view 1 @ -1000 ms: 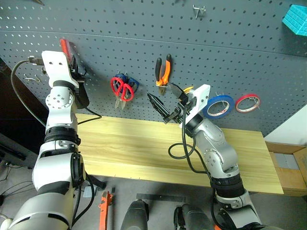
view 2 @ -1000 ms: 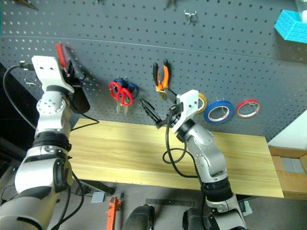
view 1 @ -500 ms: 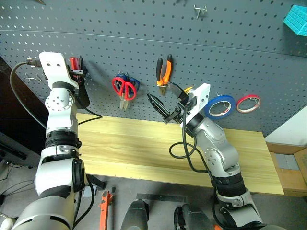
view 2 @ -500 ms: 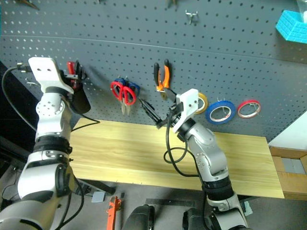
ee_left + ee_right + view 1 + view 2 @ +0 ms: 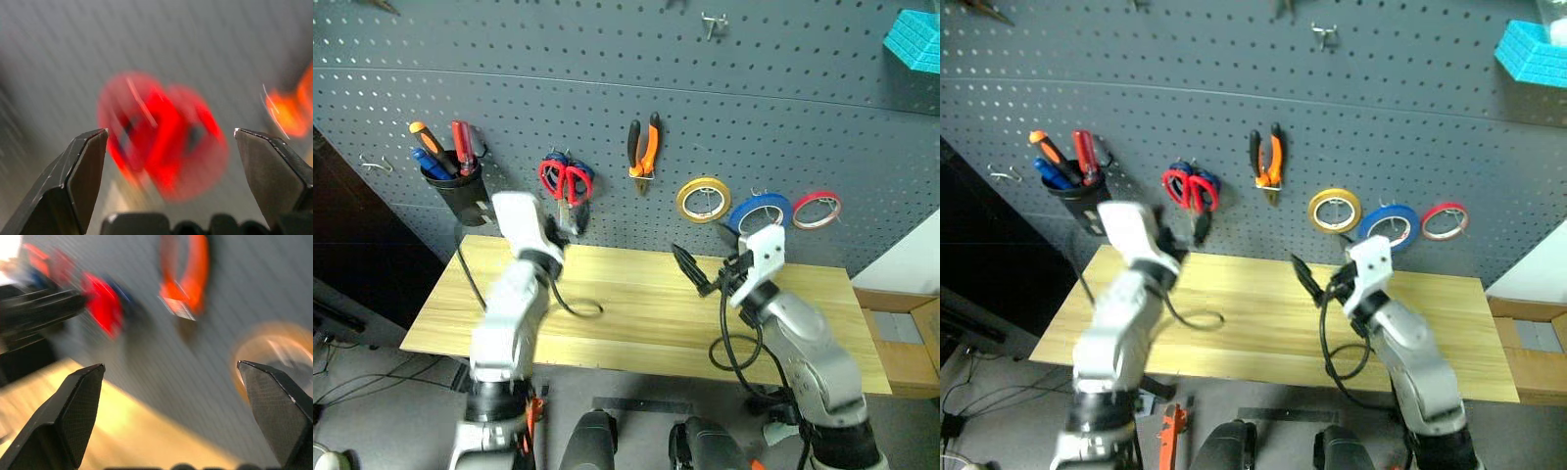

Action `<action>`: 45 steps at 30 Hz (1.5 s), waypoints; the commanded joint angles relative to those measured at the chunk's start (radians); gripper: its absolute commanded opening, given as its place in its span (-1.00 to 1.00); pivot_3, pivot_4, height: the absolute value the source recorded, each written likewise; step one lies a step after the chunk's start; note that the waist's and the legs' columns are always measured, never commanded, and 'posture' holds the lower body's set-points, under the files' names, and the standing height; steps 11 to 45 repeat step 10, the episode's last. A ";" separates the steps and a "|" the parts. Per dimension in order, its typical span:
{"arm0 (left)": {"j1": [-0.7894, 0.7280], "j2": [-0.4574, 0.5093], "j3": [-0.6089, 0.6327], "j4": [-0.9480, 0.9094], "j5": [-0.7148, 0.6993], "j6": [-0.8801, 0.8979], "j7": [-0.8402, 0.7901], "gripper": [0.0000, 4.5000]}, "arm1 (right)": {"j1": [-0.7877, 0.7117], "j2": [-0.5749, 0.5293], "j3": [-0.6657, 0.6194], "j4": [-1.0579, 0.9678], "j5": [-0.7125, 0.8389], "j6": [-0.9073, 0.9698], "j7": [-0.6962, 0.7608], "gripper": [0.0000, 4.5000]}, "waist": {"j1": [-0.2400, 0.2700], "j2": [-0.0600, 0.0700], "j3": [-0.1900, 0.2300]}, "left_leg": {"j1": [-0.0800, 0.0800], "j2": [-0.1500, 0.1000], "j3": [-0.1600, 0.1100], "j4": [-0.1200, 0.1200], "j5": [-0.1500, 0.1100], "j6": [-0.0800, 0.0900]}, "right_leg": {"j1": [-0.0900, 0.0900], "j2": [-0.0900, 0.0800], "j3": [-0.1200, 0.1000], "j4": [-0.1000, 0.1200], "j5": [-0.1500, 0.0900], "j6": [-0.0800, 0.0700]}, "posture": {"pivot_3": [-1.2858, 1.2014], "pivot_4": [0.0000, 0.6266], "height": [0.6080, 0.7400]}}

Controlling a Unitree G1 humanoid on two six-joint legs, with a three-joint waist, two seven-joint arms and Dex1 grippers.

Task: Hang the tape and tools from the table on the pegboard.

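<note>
Far left on the pegboard, a black cup hangs with the slim red-handled screwdriver standing handle-up inside, long axis near vertical, next to an orange-and-black screwdriver leaning left.

Now the left arm: forearm rising from below over the near part of the table, wrist bent, the left gripper reaching level toward the board. In its wrist view the two black fingers stand wide apart with nothing between them, and the red-handled scissors sit straight ahead, framed in the gap but well beyond the tips. Those scissors hang on a hook, handles up, blades pointing down, in front of a blue-handled pair. The gripper is just beside and below them, not touching as far as can be seen.

Centre board: the orange-and-black pliers hang handles up, nose down.

Next, a yellow roll, then the thin blue tape and a red roll, all flat against the board on hooks.

Right arm: elbow low at the table's near right, forearm angled up and left, the right gripper hovering over the bare tabletop, jaws spread wide and empty. The tape hangs above and to its right, well clear of the fingers.
</note>
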 commanded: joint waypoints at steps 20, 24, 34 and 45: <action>0.014 0.020 0.035 0.147 0.059 0.199 0.032 0.97 | 0.110 0.049 -0.190 0.140 -0.107 -0.030 -0.226 1.00 | 0.001 0.001 0.000 | 0.006 0.000 0.000 0.001 0.004 0.005 | 0.006 0.003 0.002 -0.002 -0.002 0.004 | 0.12 -0.53 1.00; 0.014 0.020 0.035 0.147 0.059 0.199 0.032 0.97 | 0.110 0.049 -0.190 0.140 -0.107 -0.030 -0.226 1.00 | 0.001 0.001 0.000 | 0.006 0.000 0.000 0.001 0.004 0.005 | 0.006 0.003 0.002 -0.002 -0.002 0.004 | 0.12 -0.53 1.00; 0.014 0.020 0.035 0.147 0.059 0.199 0.032 0.97 | 0.110 0.049 -0.190 0.140 -0.107 -0.030 -0.226 1.00 | 0.001 0.001 0.000 | 0.006 0.000 0.000 0.001 0.004 0.005 | 0.006 0.003 0.002 -0.002 -0.002 0.004 | 0.12 -0.53 1.00; 0.014 0.020 0.035 0.147 0.059 0.199 0.032 0.97 | 0.110 0.049 -0.190 0.140 -0.107 -0.030 -0.226 1.00 | 0.001 0.001 0.000 | 0.006 0.000 0.000 0.001 0.004 0.005 | 0.006 0.003 0.002 -0.002 -0.002 0.004 | 0.12 -0.53 1.00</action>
